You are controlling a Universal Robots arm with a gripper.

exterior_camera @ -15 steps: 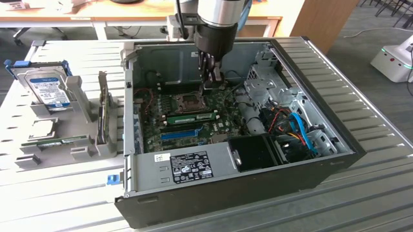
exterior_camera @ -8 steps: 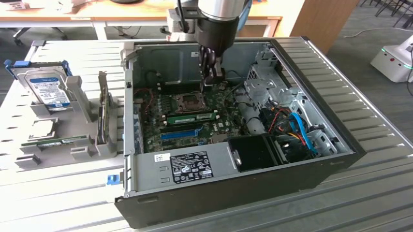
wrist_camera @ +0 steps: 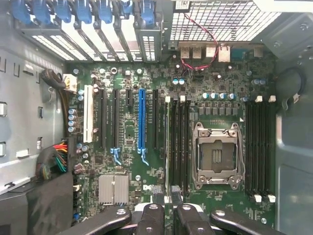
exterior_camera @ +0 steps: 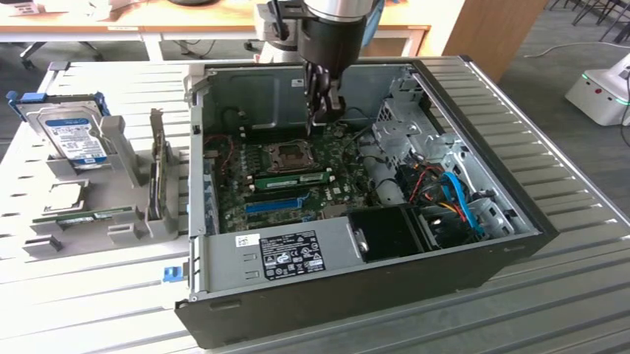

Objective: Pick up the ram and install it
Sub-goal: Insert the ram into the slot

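The ram (exterior_camera: 291, 179) is a thin green stick standing on edge in a memory slot of the motherboard (exterior_camera: 295, 195), just beside the CPU socket (exterior_camera: 291, 155). In the wrist view the ram (wrist_camera: 167, 147) shows as a narrow pale edge next to the black slots (wrist_camera: 180, 147) and the socket (wrist_camera: 216, 155). My gripper (exterior_camera: 323, 118) hangs inside the open computer case, above the board's far part and clear of the stick. Its two dark fingertips (wrist_camera: 157, 195) stand a little apart with nothing between them, over the near end of the ram's slot.
The grey case walls (exterior_camera: 492, 184) ring the board, with a drive cage and blue and orange cables (exterior_camera: 458, 199) on the exterior view's right. A grey rack on the exterior view's left holds a hard drive (exterior_camera: 74, 136), an upright dark card (exterior_camera: 158, 173) and a thin green strip (exterior_camera: 87, 217).
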